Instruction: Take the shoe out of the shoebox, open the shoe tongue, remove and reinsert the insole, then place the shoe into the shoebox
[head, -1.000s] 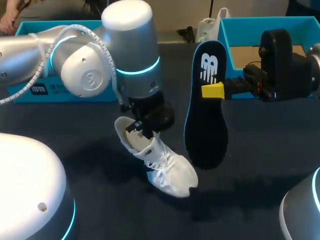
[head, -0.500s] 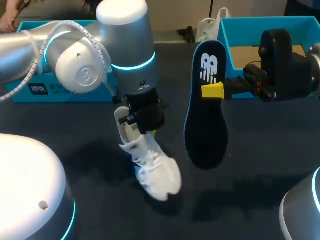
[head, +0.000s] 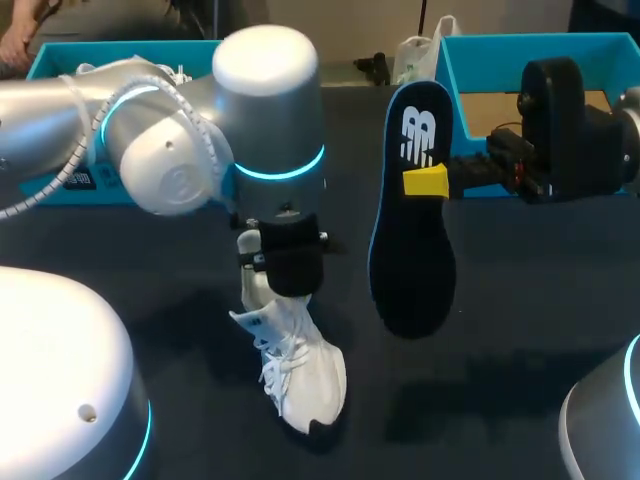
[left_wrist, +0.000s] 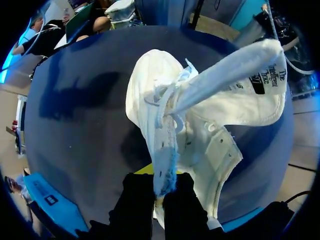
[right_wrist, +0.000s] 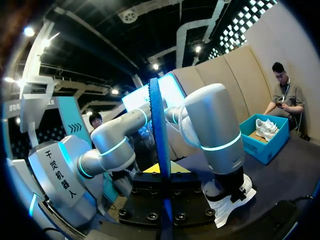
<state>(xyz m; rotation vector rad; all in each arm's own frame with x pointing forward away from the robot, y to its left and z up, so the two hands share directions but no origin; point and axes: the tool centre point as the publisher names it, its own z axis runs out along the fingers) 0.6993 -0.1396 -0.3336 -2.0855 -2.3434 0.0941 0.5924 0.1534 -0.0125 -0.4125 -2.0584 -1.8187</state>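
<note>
My left gripper (head: 285, 268) hangs over the middle of the table, shut on the laced edge of the white shoe (head: 300, 375). The shoe dangles toe down, its toe at the dark tabletop. In the left wrist view the gripper (left_wrist: 159, 186) pinches the eyelet strip of the shoe (left_wrist: 210, 140), and the tongue (left_wrist: 235, 62) sticks out ahead of it. My right gripper (head: 425, 182) is shut on the dark insole (head: 412, 240), held upright in the air to the right of the shoe. The right wrist view shows the insole (right_wrist: 159, 150) edge-on between that gripper's (right_wrist: 163, 176) fingers.
An open teal shoebox (head: 452, 75) stands at the back right behind my right wrist. A second teal box (head: 60, 60) sits at the back left, with another white shoe (right_wrist: 265, 127) in it. A white bag (head: 415, 55) lies at the table's far edge.
My left arm has turned and shifted the shoe: its toe swung from pointing right to pointing down toward the front. The right arm and insole have stayed put.
</note>
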